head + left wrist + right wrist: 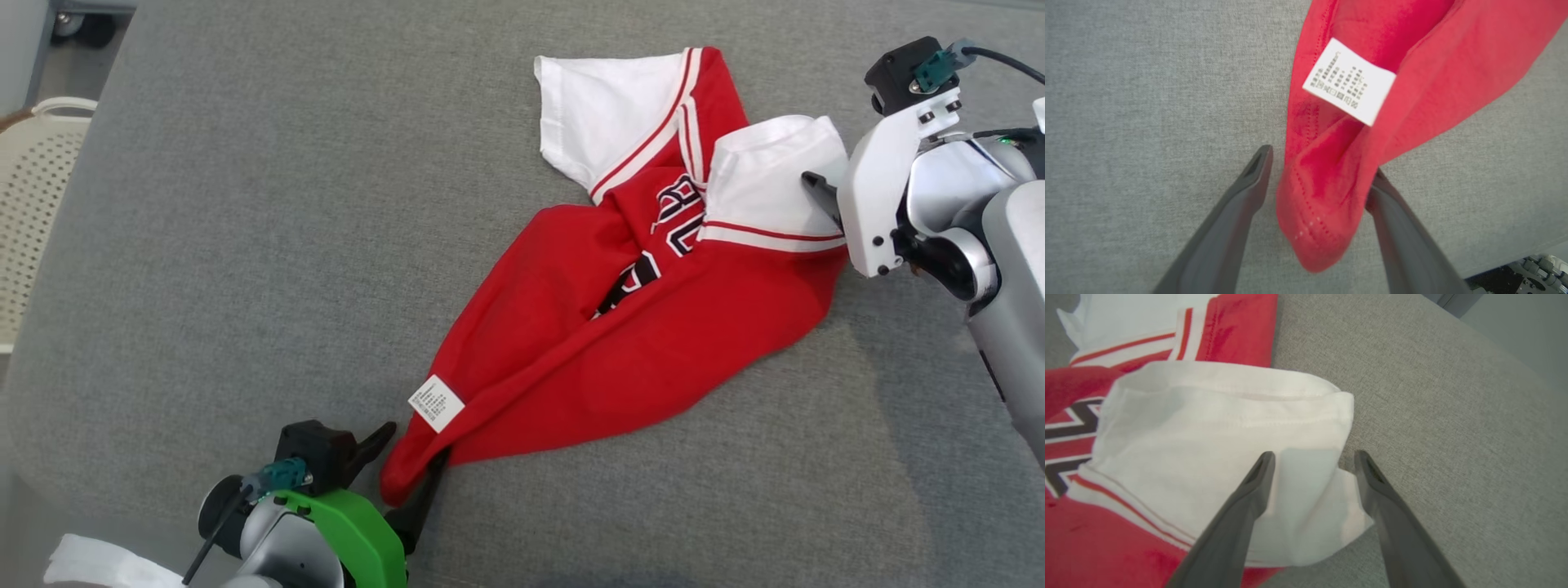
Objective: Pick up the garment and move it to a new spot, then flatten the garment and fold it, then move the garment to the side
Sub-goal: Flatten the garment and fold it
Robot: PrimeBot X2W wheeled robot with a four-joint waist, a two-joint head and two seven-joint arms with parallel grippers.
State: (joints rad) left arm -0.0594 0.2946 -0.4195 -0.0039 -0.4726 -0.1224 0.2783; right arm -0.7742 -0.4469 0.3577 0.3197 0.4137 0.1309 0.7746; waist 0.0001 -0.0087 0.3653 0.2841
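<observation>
The garment (pixel 620 327) is a red jersey with white sleeves and dark lettering, lying bunched and twisted across the grey surface. Its red bottom corner (pixel 1323 204) with a white care label (pixel 1349 81) lies between the spread fingers of my left gripper (pixel 412 465), which is open around it. My right gripper (pixel 1314 457) is open too, its fingers straddling the edge of the near white sleeve (pixel 1229 428) at the jersey's right end (pixel 775 184). The other white sleeve (pixel 600 110) lies flat at the far end.
The grey padded surface (pixel 245 245) stretches wide on all sides of the jersey. A white perforated basket (pixel 33 212) stands beyond its left edge. A white cloth scrap (pixel 98 563) shows by my left arm.
</observation>
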